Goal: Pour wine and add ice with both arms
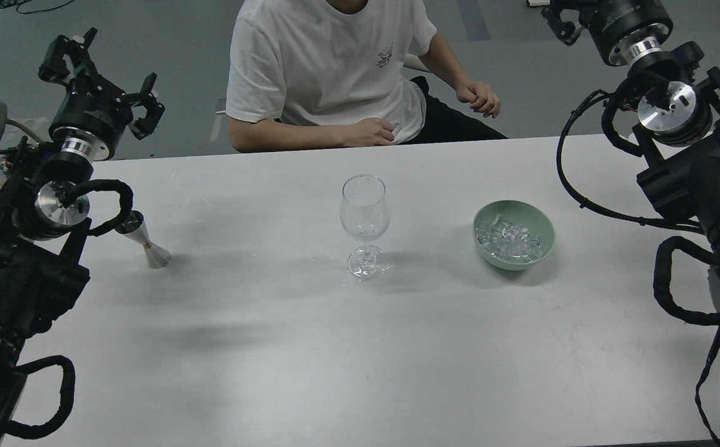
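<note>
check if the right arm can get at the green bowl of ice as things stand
Probably yes. The pale green round bowl of clear ice chunks sits open-topped on the white table, on the right arm's side. Nothing stands between them; the clear stemmed glass is off to its left. The right claw is raised well behind.

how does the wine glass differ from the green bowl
The wine glass is clear, tall and stemmed; the green bowl is opaque, low and wide. The glass looks empty, while the bowl holds ice. Both stand upright on the white table.
</note>
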